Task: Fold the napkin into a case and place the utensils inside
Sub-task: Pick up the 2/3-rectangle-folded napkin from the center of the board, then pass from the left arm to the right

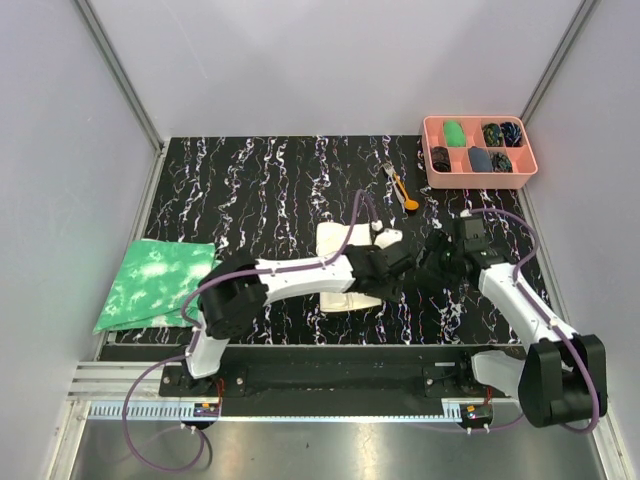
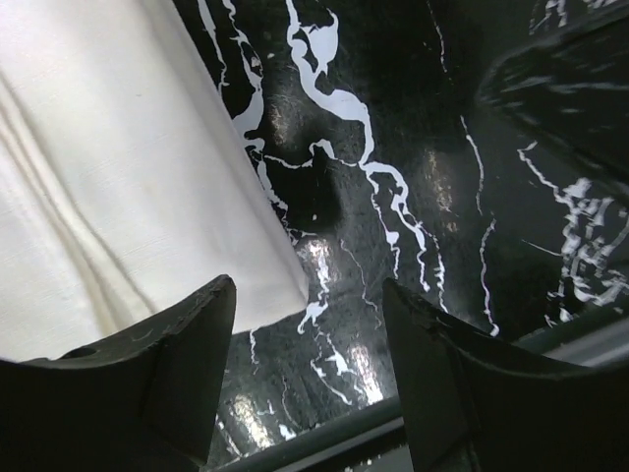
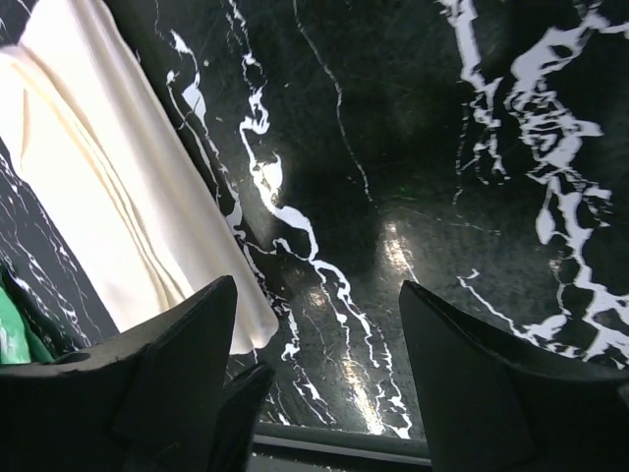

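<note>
Left fingers [image 2: 167, 374] spread wide, holding nothing, folded napkin [image 2: 108, 177] corner below their gap, right fingers [image 3: 167, 374] wide too, napkin edge alongside, marbled tabletop [image 2: 413, 147].

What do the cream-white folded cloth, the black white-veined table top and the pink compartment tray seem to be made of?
Cream-white folded cloth: woven fabric, matte; fine weave and soft creases show.
Black white-veined table top: marble-look surface, glossy, with light glare; perhaps printed laminate.
Pink compartment tray: probably moulded plastic, smooth even colour.
</note>
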`<state>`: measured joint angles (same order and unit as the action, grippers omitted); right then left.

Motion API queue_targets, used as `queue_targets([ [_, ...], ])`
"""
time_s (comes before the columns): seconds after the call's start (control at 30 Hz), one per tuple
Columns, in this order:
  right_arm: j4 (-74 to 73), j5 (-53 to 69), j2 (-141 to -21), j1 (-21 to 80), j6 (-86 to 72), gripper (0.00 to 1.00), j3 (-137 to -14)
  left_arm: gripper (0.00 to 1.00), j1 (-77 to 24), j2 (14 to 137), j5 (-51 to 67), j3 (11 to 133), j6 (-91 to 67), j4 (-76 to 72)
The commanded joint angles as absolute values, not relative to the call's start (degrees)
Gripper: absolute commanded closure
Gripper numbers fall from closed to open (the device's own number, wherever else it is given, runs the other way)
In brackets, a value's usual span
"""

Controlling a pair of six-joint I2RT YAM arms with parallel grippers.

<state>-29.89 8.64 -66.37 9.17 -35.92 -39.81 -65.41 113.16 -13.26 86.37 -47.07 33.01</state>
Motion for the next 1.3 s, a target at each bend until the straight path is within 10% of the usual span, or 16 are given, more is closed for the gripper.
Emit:
queue_targets([
  [0.0, -31.81, 5.71, -62.76, 8.0, -35.07, 0.23, -39.46, 0.37, -66.8, 117.59, -20.56, 92.54, -47.46, 39.54],
  [0.4, -29.98, 8.26, -66.88, 6.94, -33.93, 0.24, -39.99, 0.48, -67.76, 125.15, -20.04, 98.0, -48.25, 43.24],
  [0.73, -20.66, 22.84, -77.24, 6.85, -30.32, 0.06, -42.27, 0.99, -65.83, 116.74, -15.83, 87.47, -46.23, 33.0],
  [1.27, -0.53, 39.46, -99.75, 9.49, -36.38, 0.03, -51.33, 1.0, -61.97, 102.31, -3.78, 70.49, -46.14, 21.27],
])
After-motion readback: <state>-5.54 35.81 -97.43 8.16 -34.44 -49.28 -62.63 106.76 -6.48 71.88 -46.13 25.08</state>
